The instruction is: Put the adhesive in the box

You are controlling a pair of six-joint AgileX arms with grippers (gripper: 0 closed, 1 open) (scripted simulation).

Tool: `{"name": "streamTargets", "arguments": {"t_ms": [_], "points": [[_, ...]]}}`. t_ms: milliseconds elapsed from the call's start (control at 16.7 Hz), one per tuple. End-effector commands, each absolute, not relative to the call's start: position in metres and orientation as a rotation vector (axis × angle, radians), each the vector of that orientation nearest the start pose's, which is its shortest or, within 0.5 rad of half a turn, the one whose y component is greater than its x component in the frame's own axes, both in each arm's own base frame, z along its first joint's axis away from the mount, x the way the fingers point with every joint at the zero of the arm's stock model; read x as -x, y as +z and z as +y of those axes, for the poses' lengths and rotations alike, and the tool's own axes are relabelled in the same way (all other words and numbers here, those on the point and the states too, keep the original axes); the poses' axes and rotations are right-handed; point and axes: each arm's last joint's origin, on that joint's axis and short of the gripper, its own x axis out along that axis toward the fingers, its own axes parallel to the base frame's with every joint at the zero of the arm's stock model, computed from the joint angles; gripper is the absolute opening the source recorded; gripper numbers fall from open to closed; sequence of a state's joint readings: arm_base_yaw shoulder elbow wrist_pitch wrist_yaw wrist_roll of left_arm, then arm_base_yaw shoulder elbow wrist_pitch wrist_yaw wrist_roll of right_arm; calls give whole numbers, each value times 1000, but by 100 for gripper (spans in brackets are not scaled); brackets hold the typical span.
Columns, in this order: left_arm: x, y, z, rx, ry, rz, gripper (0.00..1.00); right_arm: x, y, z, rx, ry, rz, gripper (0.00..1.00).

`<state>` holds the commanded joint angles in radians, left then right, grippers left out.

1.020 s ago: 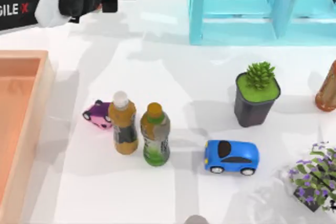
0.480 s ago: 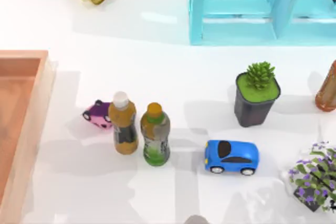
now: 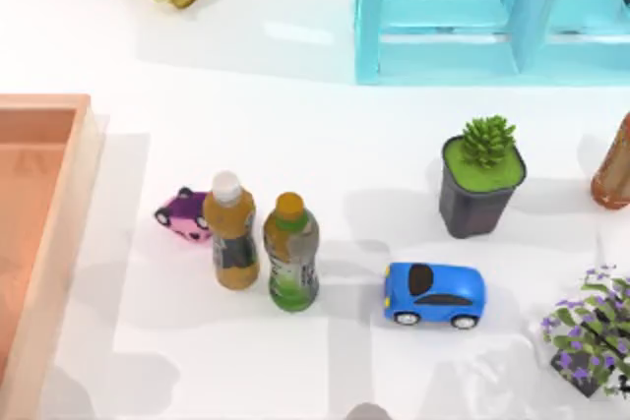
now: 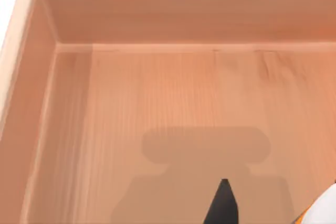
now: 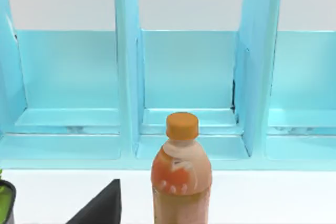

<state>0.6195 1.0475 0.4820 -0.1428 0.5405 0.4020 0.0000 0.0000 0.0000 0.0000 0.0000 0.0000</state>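
1. Box (image 3: 44, 243) sits at the desk's (image 3: 295, 135) left edge; the left wrist view looks down into it.
2. Left claw (image 4: 223, 203): one dark fingertip above the box floor (image 4: 173, 98), shadow beneath; claw state cannot be told.
3. Adhesive (image 4: 321, 208): white-and-orange sliver beside that fingertip, over the box floor.
4. Right claw (image 5: 102, 205): one fingertip near an orange-capped bottle (image 5: 181, 174) before the shelf (image 5: 189, 77); state cannot be told.
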Motion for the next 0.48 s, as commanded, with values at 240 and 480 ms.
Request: {"name": "streamTargets", "arguments": {"t_ms": [240,480], "points": [[-172,184,104,4,-49,586,0,-106,160,-1,0,0,0,100],[-176,182,104,3,-52,591,0,-106,160,-1,0,0,0,100]]}}
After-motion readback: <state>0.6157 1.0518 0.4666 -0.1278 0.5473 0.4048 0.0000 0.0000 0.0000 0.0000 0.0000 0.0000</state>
